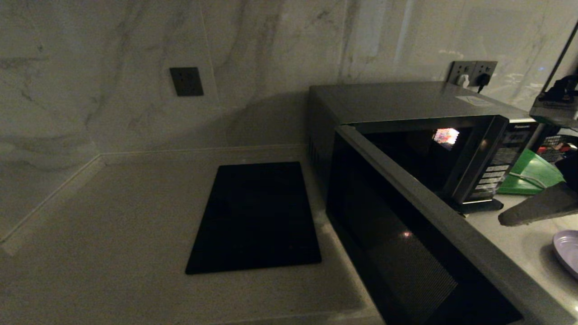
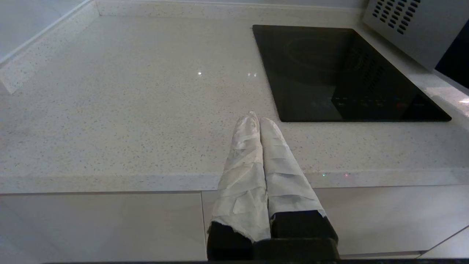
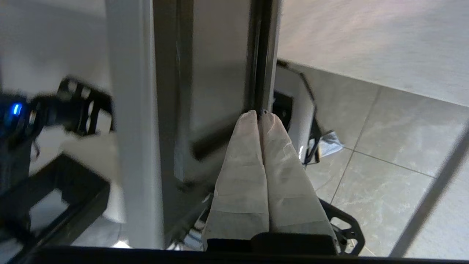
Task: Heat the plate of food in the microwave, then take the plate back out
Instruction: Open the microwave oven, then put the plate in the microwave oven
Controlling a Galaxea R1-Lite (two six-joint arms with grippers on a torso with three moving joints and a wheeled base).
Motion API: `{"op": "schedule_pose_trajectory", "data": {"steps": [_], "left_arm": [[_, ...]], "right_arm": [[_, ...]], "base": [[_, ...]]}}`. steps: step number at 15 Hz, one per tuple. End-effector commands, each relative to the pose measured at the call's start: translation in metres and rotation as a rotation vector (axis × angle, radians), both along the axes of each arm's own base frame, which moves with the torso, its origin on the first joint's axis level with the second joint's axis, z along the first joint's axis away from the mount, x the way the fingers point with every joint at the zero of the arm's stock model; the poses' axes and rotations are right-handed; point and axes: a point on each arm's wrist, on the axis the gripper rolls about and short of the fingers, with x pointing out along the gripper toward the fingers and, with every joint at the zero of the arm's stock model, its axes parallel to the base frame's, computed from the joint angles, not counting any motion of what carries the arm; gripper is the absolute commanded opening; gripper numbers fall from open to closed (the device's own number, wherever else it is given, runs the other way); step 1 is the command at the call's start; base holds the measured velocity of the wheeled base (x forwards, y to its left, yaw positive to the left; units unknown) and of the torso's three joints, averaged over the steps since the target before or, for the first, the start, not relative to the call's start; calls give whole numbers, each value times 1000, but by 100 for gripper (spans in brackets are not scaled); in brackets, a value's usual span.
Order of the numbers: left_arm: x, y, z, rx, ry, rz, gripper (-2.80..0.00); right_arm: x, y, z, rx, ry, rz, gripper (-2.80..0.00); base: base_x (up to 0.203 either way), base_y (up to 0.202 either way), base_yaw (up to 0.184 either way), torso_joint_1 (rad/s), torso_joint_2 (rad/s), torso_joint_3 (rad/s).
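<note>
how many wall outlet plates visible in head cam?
2. A dark square wall outlet plate sits on the marble wall above the flat black glass cooktop. A grey double outlet plate, plugs in it, sits behind the silver-grey microwave. Others may be hidden.

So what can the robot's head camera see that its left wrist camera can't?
Only the head view shows the microwave's open door, its dark inside, its button panel, the edge of the purple plate, a green board and the wall sockets.

Only the left wrist view shows the left gripper, fingers shut, hanging over the counter's front edge, and the cupboard fronts below.

Both show the black cooktop, the pale countertop and the microwave's vented side.
</note>
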Motion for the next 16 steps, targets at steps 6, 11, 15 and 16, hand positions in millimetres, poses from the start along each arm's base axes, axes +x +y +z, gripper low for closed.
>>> {"op": "schedule_pose_trajectory", "data": {"steps": [6, 11, 15, 16], "left_arm": [[0, 0, 0, -1, 1, 0, -280], [0, 0, 0, -1, 1, 0, -280], [0, 0, 0, -1, 1, 0, -280], [0, 0, 0, -1, 0, 0, -280]], "right_arm": [[-10, 37, -6, 126, 79, 265, -280], [-1, 76, -17, 178, 132, 443, -280], [3, 82, -17, 196, 103, 467, -280], [3, 82, -16, 197, 98, 467, -280]], "base": [[0, 0, 0, 0, 0, 0], [0, 0, 0, 0, 0, 0], [0, 0, 0, 0, 0, 0], [0, 0, 0, 0, 0, 0]]}}
